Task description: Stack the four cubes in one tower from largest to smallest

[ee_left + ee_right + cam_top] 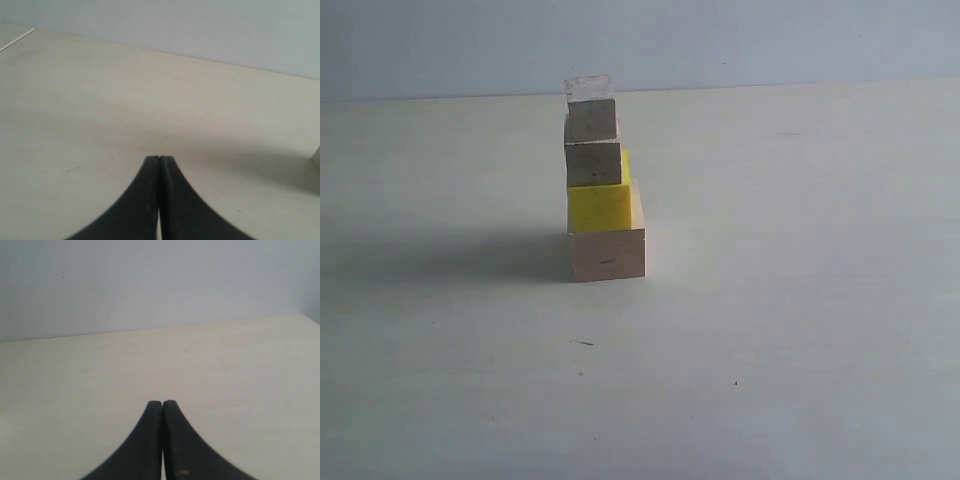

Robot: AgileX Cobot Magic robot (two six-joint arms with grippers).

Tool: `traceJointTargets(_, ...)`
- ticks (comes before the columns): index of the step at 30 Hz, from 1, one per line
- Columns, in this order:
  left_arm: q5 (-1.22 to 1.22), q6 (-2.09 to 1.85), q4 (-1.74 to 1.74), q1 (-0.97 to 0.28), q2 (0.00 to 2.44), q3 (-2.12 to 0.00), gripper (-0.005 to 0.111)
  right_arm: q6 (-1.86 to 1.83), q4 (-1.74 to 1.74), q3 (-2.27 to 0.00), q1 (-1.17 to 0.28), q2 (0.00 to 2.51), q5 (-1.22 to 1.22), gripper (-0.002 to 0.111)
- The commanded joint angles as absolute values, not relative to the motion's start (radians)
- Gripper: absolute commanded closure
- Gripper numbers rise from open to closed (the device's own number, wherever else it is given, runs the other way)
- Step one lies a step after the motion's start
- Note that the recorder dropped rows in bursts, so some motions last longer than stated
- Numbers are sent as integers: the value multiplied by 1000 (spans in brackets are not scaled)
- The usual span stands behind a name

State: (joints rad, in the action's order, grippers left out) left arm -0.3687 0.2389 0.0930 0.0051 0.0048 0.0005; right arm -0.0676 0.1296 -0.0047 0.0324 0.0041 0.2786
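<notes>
In the exterior view the tower stands on the pale table. Its base is the largest pale wood cube. On that rests the yellow cube, then a greyish wood cube, with the smallest greyish cube on top. No arm shows in the exterior view. My left gripper is shut and empty over bare table; a corner of a cube peeks in at the frame edge. My right gripper is likewise shut with nothing in it, facing table and wall.
The tower casts a shadow to its left. A grey wall rises behind the table's far edge. A thin white line marks a table corner in the left wrist view.
</notes>
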Motion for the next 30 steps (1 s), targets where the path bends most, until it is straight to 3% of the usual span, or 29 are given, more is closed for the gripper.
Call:
traceJointTargets(1,-367,238,92,-2,0,0,107,-78,112,0,29,0,325,108)
traceJointTargets(30,-367,238,92,-2,0,0,107,53,8,0,29,0,341,108)
